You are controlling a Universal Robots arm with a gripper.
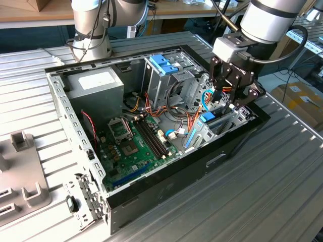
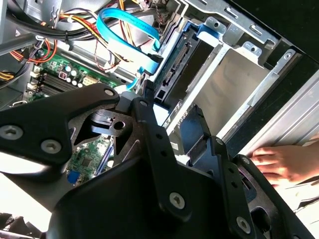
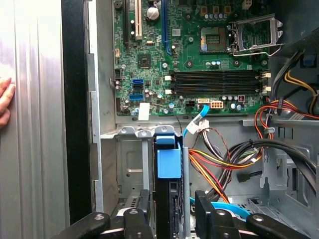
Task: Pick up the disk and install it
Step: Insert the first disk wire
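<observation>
The gripper [image 1: 228,103] is part open around the edge-on disk. The disk's long axis runs straight out past the fingertips, down into the bare sheet-metal bay [image 3: 130,167] of the case [image 1: 166,174]. The disk is a thin, flat, rigid slab with a smooth blue plastic rail.

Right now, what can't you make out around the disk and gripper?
- Disk: edge-on in the first wrist view, so its label is hidden.
- Disk's other end: cut off by that view's edge, past the gripper.
- Hand: cut off at the second wrist view's edge.
</observation>
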